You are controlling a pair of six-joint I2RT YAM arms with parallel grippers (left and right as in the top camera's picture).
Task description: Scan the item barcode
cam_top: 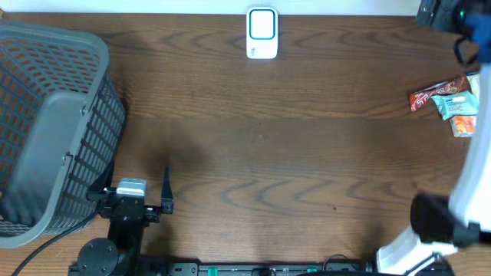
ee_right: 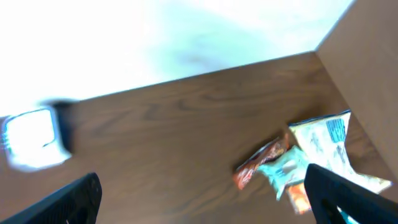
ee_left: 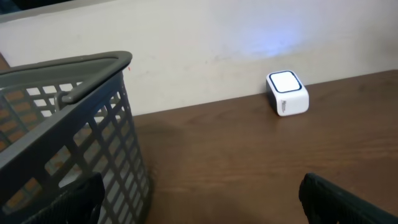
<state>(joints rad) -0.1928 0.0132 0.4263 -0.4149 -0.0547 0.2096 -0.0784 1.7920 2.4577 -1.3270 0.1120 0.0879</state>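
Overhead, the brown tabletop [cam_top: 307, 153] carries a white scanner [cam_top: 261, 33] at the middle of its far edge, its window lit and facing up. A grey mesh basket [cam_top: 46, 123] fills the far left corner. The packets [cam_top: 449, 101], a small heap of red, teal and orange snack wrappers, lie against the right edge, well apart from the scanner and from both hands.

The left hand [cam_top: 132, 185] is raised at the near edge, just beside the basket's right wall. One dark finger [cam_top: 166, 190] stands out over the wood, pointing towards the far side. From the left wrist, the two fingers show only as dark tips in the bottom corners, spread wide with bare wood between them and nothing pinched. The basket rises close on the left and the scanner stands ahead against the pale wall [ee_left: 205, 56].

The right wrist picture is blurred. The right hand [ee_right: 211, 208] is spread wide too, its tips in the bottom corners, and it grips nothing. It hangs above the tabletop, with the packets below and to the right and the scanner far off to the left.
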